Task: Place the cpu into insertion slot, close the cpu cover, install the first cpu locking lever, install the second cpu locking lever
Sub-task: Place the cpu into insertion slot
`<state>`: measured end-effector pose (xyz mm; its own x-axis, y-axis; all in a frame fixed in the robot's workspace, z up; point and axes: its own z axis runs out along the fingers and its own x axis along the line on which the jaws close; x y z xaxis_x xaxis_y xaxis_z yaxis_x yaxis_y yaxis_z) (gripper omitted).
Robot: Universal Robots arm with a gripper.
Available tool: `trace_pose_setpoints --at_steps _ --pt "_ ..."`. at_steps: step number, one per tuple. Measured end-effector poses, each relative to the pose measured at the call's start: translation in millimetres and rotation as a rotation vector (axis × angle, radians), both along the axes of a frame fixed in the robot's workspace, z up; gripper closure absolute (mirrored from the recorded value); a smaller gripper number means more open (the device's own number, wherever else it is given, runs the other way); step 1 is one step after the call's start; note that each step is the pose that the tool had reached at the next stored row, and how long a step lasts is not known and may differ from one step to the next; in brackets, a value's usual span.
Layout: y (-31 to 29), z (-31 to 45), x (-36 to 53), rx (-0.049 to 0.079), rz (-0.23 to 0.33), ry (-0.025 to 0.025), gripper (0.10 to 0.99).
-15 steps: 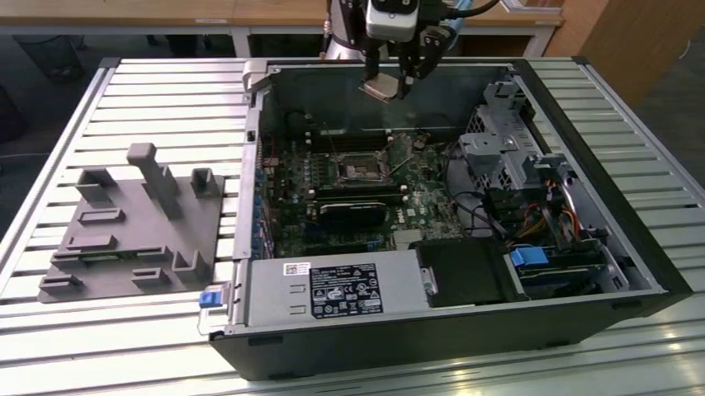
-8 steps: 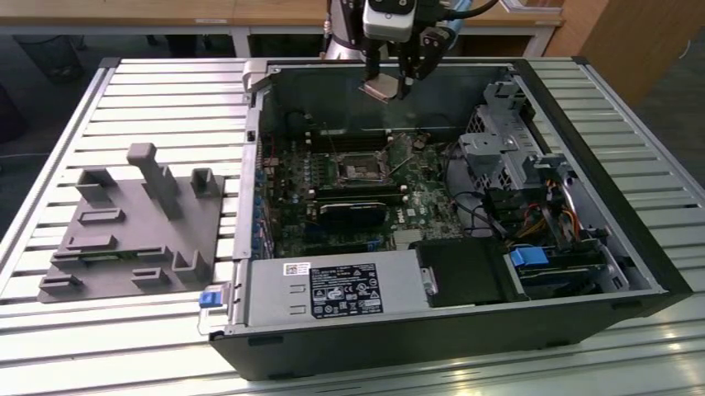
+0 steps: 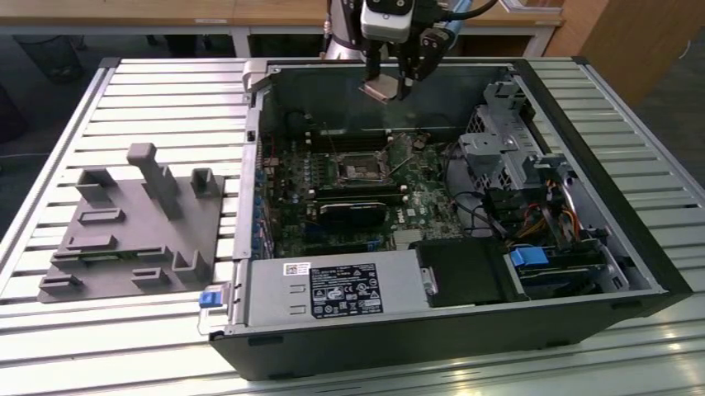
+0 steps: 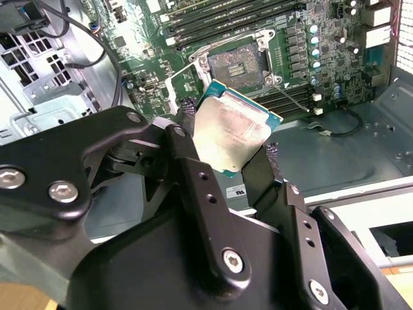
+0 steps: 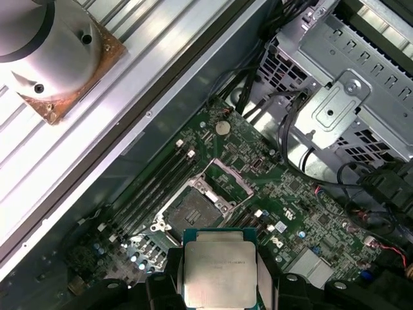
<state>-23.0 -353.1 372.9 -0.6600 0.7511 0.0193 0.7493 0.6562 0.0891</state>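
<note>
The jaws pinch the cpu (image 4: 232, 132) by two side edges, well apart from the slot (image 4: 235, 61) — it looks light, thin, stiff, easy to hurt.

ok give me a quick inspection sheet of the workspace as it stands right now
surface: slatted metal table with an open computer case lying on it
job's things: cpu held in the air above the motherboard, not yet seated; insertion slot empty; cpu cover appears swung open beside the slot
clutter: grey fixture block on the table, at the exterior view's left of the case
grippers: gripper shut on the cpu's edges, over the case's far end in the exterior view
cables: coloured wire bundle by the drive cage, apart from the slot
surroundings: wooden desk beyond the table
</note>
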Motion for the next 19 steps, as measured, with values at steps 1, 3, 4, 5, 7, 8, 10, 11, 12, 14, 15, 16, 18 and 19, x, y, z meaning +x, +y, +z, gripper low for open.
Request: trace_pose_setpoints --at_steps 1,3,4,5,7,8,10,11,12,14,15,16,18,19 --pt "0.0 -0.3 0.0 0.000 -0.004 0.0000 0.545" --pt "0.0 -1.1 -0.1 0.000 -0.015 0.0000 0.545" --pt "0.0 -1.5 -0.1 0.000 -0.021 0.0000 0.545" --pt "0.1 -1.9 -0.1 0.000 -0.030 0.0000 0.545" --pt "0.1 -2.7 -0.1 0.000 -0.052 -0.0001 0.545" --pt "0.2 -3.1 -0.1 0.000 -0.062 -0.0001 0.545" --pt "0.2 -3.7 -0.1 0.000 -0.082 -0.0001 0.545" --pt "0.2 -3.9 -0.1 0.000 -0.092 -0.0001 0.545" --pt "0.2 -4.0 -0.1 0.000 -0.101 0.0000 0.545" --pt "0.2 -4.4 -0.1 0.000 -0.118 0.0000 0.545" --pt "0.2 -4.6 -0.1 0.000 -0.126 0.0000 0.545" --pt "0.2 -4.7 -0.1 0.000 -0.133 0.0000 0.545" --pt "0.2 -5.0 -0.1 0.000 -0.145 -0.0001 0.545" --pt "0.2 -5.2 -0.1 0.000 -0.152 -0.0001 0.545"
